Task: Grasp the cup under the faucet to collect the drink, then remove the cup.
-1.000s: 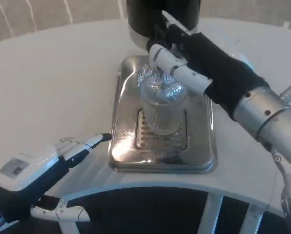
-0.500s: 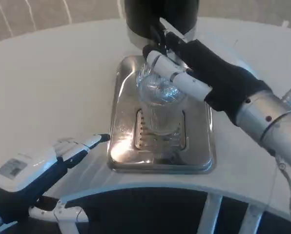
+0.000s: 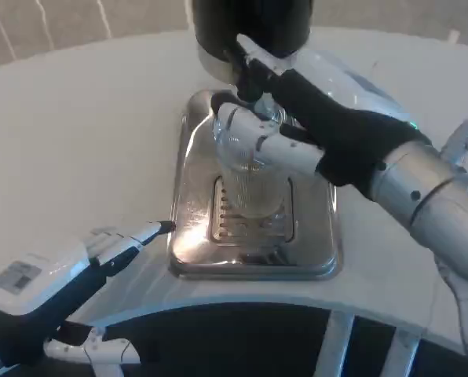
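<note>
cup, clear and ribbed, stands upright on the steel tray's grate, under the dark dispenser. right hand reaches over its upper part from the far right side, fingers spread above the rim, not holding it. left hand rests well to the cup's near left, by the tray's corner, fingers extended, holding nothing.

One camera is looking down from the robot's head or chest, facing forward and steeply downward across the white table. It is sitting close, with the table's near edge curving along the bottom of the picture. The steel drip tray is lying near that edge, about centre, and the far edge is running out of frame.
</note>
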### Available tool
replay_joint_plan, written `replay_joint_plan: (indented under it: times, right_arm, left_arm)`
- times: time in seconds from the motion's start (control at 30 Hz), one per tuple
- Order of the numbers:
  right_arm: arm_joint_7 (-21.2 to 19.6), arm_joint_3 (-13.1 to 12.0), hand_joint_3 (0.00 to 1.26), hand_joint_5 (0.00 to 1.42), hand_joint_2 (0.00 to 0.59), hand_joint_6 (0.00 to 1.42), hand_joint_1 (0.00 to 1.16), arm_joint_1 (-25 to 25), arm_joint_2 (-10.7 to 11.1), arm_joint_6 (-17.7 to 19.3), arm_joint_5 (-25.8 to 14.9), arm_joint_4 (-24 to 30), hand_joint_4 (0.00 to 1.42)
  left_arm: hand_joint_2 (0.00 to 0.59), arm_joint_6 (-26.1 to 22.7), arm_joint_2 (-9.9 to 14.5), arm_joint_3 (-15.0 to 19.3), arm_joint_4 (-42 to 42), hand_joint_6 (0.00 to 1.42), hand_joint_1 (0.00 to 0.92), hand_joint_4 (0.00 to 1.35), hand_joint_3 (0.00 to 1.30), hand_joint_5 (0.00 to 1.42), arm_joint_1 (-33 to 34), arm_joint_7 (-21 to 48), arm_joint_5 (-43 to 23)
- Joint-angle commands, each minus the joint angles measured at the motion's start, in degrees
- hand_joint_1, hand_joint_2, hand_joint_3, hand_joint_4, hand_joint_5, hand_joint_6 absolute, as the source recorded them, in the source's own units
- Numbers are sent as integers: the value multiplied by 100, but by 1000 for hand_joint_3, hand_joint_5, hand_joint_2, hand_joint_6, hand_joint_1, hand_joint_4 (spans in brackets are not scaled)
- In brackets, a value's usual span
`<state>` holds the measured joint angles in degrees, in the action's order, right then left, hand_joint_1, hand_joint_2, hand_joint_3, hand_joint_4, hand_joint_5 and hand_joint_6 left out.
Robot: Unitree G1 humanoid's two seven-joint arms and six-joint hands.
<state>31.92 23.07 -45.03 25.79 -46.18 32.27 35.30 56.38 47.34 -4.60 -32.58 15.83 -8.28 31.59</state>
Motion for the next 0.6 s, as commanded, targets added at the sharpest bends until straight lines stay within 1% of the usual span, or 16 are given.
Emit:
replay_joint_plan:
  times: [0.03,0.13,0.23,0.3,0.43,0.53,0.6]
  right_arm:
    - [300,377,0,0,472,0,0,-117,39,485,96,28,0]
    - [364,459,0,0,474,0,0,-106,80,674,275,23,0]
    - [394,422,0,0,478,0,0,-34,62,749,348,29,0]
    - [417,387,0,0,480,0,0,7,52,785,387,42,0]
    - [472,329,0,0,486,0,0,96,54,823,471,98,0]
    - [528,302,0,0,488,0,0,145,44,822,530,136,0]
    - [570,297,0,0,488,0,0,166,38,803,571,174,0]
  left_arm:
    - [75,-46,50,108,92,167,98,76,96,141,-146,109,-127]
    - [75,-81,27,155,133,167,98,76,96,141,-180,194,-206]
    - [71,-244,-70,184,152,167,95,69,90,150,-176,458,-600]
    - [63,-430,-158,204,195,174,104,50,56,155,-173,694,-949]
    - [39,-916,-377,280,412,203,110,17,11,180,-177,1150,-1625]
    - [33,-1296,-542,326,683,211,116,5,0,183,-177,1394,-1926]
    - [26,-1623,-753,323,918,225,122,2,0,194,-136,1492,-2085]
